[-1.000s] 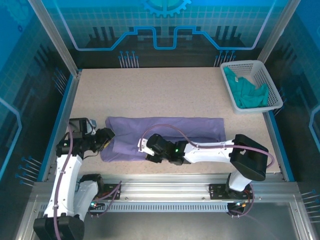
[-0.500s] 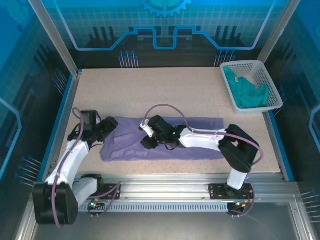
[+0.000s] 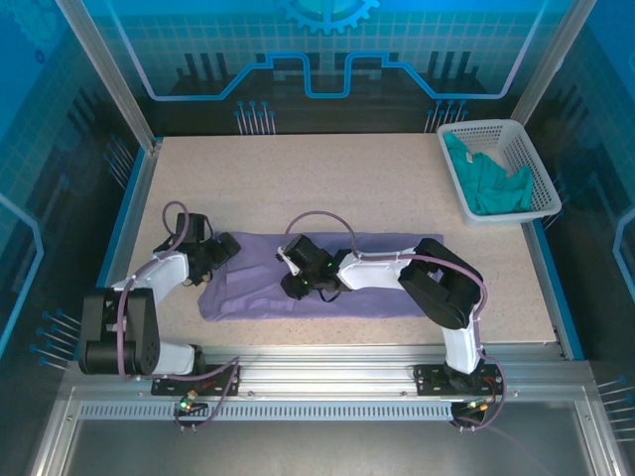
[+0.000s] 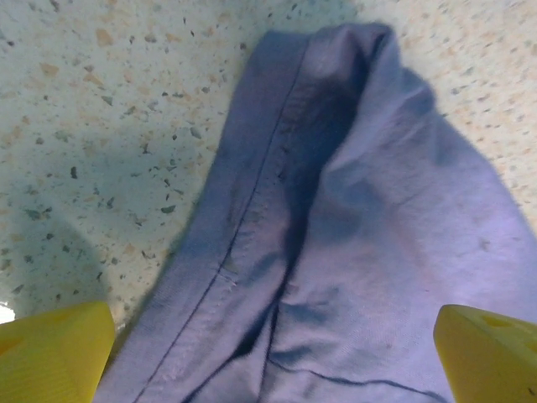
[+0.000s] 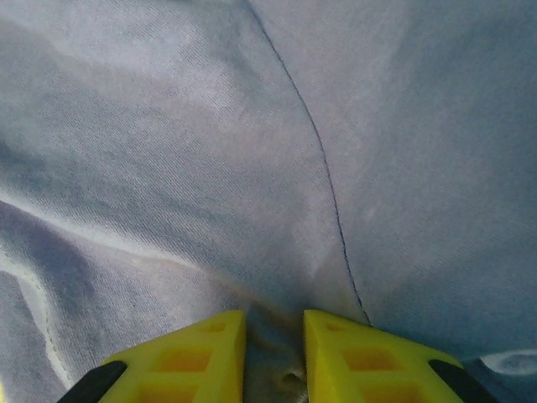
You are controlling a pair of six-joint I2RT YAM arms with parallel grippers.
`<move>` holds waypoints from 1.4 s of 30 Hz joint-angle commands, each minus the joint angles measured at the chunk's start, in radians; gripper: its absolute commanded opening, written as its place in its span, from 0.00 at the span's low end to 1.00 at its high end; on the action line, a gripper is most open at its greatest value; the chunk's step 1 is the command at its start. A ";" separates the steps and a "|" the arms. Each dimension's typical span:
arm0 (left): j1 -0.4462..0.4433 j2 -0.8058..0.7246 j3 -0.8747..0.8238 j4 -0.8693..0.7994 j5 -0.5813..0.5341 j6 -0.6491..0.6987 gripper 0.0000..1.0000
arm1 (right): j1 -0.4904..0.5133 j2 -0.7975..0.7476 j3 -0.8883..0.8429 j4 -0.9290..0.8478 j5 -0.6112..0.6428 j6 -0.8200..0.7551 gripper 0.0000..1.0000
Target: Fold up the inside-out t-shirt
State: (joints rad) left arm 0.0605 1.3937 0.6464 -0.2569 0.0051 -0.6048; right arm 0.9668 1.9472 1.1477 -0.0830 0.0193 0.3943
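**Both arms re-gripping ahead of the next fold**

Top view: the t-shirt (image 3: 238, 293) is lying as a long, flat band across the near half of the table (image 3: 327, 178). It is well apart from the basket (image 3: 544, 178) with its teal garment (image 3: 491, 188) at the far right corner. Over the last second the left gripper (image 3: 223, 248) has been swinging in from the near left to the band's left end. The right gripper (image 3: 296, 281) has been lowering onto the band's middle. The band itself is keeping its outline.

Left wrist view: the yellow fingers (image 4: 50, 357) are standing fully apart, released and holding nothing. The t-shirt's end, with its hem (image 4: 252, 227), is lying between and beyond them on the table.

Right wrist view: the fingers (image 5: 193, 353) are drawing almost together, clenching a small pucker of t-shirt cloth beside a seam (image 5: 323, 159).

Reading: the lengthwise folding appears done. The arms seem to be taking fresh holds for a crosswise fold not yet begun, and the left one is yet to close on the end.
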 commanded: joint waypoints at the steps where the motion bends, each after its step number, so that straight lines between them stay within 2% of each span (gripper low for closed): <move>1: -0.009 0.051 0.025 -0.006 0.063 0.045 0.99 | -0.012 -0.025 -0.031 -0.015 -0.015 0.021 0.25; 6: -0.062 0.062 0.015 0.004 0.166 0.046 0.98 | -0.022 -0.045 -0.044 -0.015 -0.011 0.015 0.25; 10: -0.104 0.075 -0.010 0.039 0.283 0.042 0.90 | -0.025 -0.062 -0.044 -0.015 -0.001 0.013 0.25; 16: -0.152 0.074 -0.043 0.066 0.356 0.045 0.75 | -0.026 -0.065 -0.035 -0.023 0.005 0.012 0.25; 20: -0.169 0.066 -0.066 0.091 0.377 0.049 0.60 | -0.027 -0.059 -0.030 -0.028 0.007 0.011 0.24; 25: -0.179 0.082 -0.082 0.130 0.398 0.051 0.34 | -0.026 -0.065 -0.026 -0.031 0.012 0.014 0.24; 26: -0.180 0.083 -0.083 0.137 0.395 0.053 0.30 | -0.027 -0.070 -0.027 -0.031 0.014 0.014 0.24; 30: -0.179 0.080 -0.097 0.187 0.382 0.051 0.00 | -0.028 -0.102 -0.028 -0.041 0.020 0.011 0.26; 33: -0.177 0.030 -0.100 0.190 0.317 0.025 0.00 | -0.034 -0.164 -0.044 -0.056 0.035 0.002 0.36; 36: -0.157 -0.045 -0.054 0.082 0.175 0.027 0.00 | -0.062 -0.256 -0.095 -0.061 0.045 -0.012 0.43; 42: -0.012 -0.046 0.148 -0.147 0.022 0.105 0.00 | -0.175 -0.425 -0.210 -0.064 0.039 -0.015 0.51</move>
State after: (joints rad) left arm -0.0116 1.3594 0.6991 -0.2836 0.1482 -0.5556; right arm 0.8341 1.5745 0.9813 -0.1204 0.0490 0.3847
